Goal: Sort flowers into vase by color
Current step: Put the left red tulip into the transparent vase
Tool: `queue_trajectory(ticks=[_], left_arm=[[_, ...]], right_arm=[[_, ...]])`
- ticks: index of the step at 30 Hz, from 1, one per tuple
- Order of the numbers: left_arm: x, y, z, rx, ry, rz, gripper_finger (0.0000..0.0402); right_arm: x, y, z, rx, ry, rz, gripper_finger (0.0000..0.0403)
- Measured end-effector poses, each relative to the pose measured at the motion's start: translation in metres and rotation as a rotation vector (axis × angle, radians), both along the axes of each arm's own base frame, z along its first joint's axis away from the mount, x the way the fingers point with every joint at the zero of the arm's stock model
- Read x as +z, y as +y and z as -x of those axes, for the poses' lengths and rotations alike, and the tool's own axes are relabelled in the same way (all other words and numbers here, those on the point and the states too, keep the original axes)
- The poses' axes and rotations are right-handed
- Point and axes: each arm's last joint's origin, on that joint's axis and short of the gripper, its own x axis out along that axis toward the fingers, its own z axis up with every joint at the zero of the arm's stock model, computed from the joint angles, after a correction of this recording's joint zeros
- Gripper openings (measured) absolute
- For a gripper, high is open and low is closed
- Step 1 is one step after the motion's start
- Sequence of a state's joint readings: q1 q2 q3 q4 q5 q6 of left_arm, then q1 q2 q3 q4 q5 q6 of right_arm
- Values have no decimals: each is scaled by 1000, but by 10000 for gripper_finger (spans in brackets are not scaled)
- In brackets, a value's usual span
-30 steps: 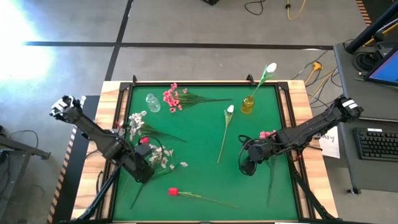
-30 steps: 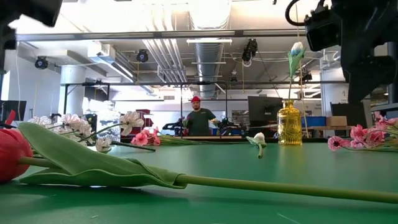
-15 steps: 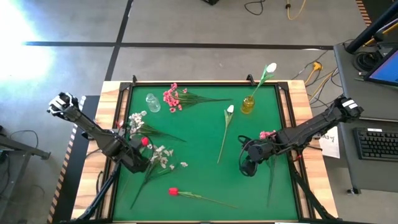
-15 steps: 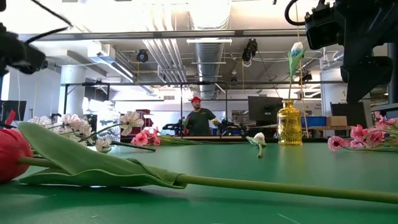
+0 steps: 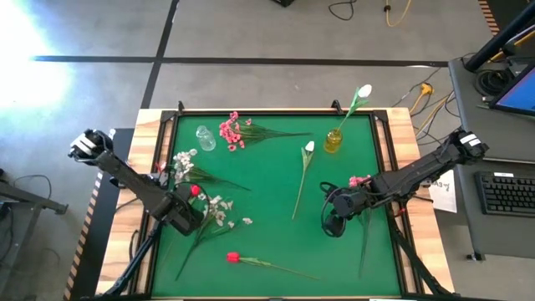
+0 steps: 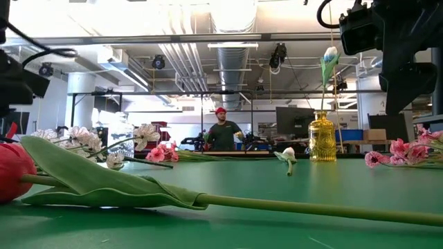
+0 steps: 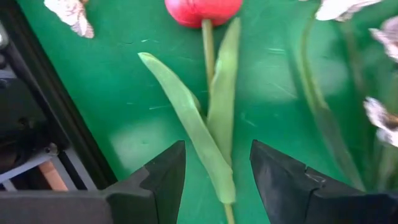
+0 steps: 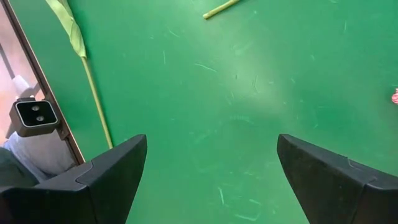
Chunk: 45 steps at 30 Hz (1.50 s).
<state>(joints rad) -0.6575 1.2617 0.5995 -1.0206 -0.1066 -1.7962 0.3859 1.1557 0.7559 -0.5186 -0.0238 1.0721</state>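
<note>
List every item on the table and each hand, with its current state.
Yellow glass vase: upright, holding one white tulip.
Clear glass vase: empty.
Second white tulip: lying flat.
Red tulip: lying flat.
Pink blossom spray: lying flat.
Left hand: open over a red bud's stem.
Right hand: open, empty.

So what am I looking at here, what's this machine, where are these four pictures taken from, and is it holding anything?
Two dark robot arms work over a green table, each ending in a two-fingered claw. One camera looks straight down, one sits at table height, and one rides on each wrist. Artificial flowers lie scattered: pink sprays, white sprays, a white tulip and red tulips. One white tulip already stands in the yellow vase; a clear vase is empty. The left claw is open around a red tulip's stem. The right claw is wide open, holding nothing.
</note>
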Motion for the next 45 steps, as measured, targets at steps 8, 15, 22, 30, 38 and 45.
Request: queue_trajectory(ticks=[8,15,22,30,38,45], left_arm=[[-14,-6,-8,10,8,-5,147],[-22,-10,-13,24,18,-18,120],[-16,-12,-17,-7,10,-26,41],[12,-12,-20,-21,-24,-99,2],[76,-17,-33,-132,-171,-175,0],[131,-18,-46,-318,-443,-308,0]], right_arm=[[0,0,0,0,-1,0,352],[0,0,0,8,-3,5,352],[0,0,0,11,-6,12,352],[0,0,0,14,-19,36,352],[0,-1,-1,20,-35,67,352],[0,2,0,69,-52,107,352]])
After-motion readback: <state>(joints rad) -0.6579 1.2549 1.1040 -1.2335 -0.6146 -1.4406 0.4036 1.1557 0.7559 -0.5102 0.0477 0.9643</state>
